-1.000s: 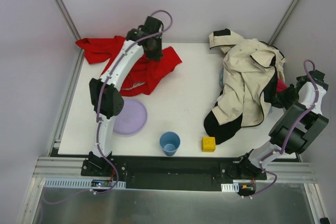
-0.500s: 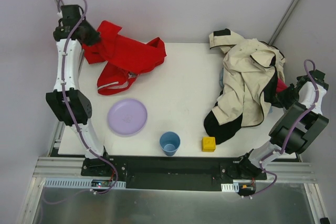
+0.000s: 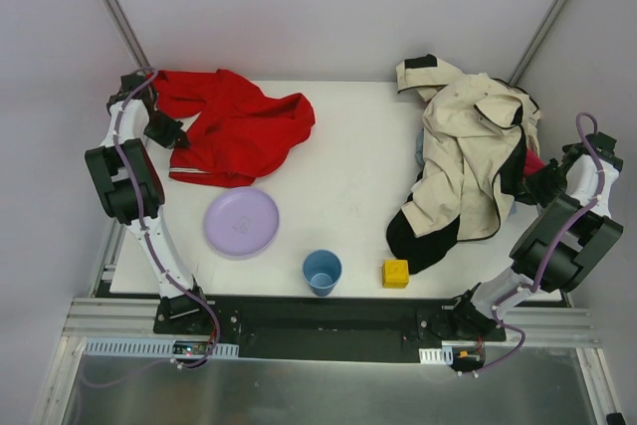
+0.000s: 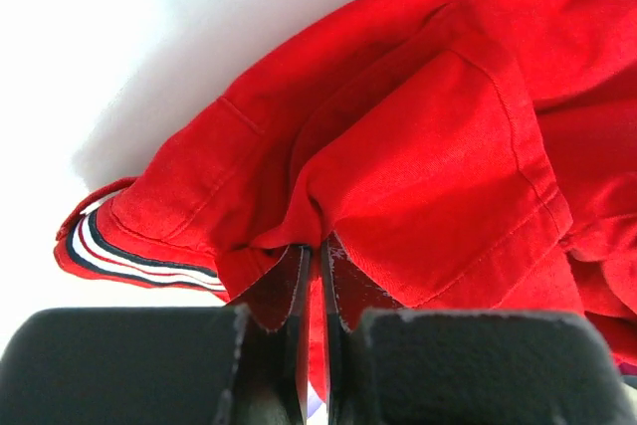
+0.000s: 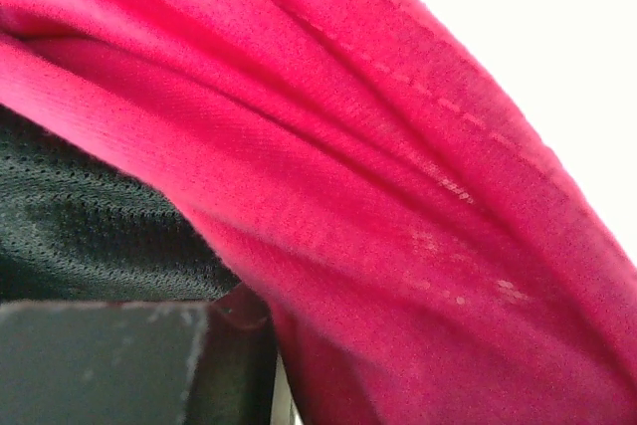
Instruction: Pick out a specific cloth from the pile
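**A:** Where is the red cloth [image 3: 239, 126]?

**B:** It is spread over the far left of the table [image 3: 348, 171], well apart from the pile [image 3: 468, 161] on the far right. Its near edge lies just beside the purple plate [image 3: 242, 222].

**A:** Does the left gripper [image 3: 162, 131] have it?

**B:** Yes. The gripper sits at the cloth's left edge. In the wrist view its two fingers [image 4: 282, 296] are pressed together, with a fold of red fabric pinched between them. A band striped white and dark [image 4: 109, 251] shows at the cloth's hem, left of the grip.

**A:** What is in the pile?

**B:** Mostly a cream-and-black jacket [image 3: 453, 181], draped from the far edge down towards the near left. A bit of magenta cloth [image 3: 534, 162] peeks out at its right side.

**A:** And the right gripper [image 3: 530, 183]?

**B:** It is pushed against the right flank of the pile. Its wrist camera shows almost nothing except magenta fabric, with some black mesh [image 5: 90, 216] on the left. One finger shows at the bottom, and the magenta fabric runs down right beside it. The view is too close and blurred, so I cannot tell how wide the jaws stand or whether they hold anything.

**A:** Is anything else on the table?

**B:** A blue cup [image 3: 321, 271] and a yellow block [image 3: 396, 273] stand near the front edge, between the two arms.
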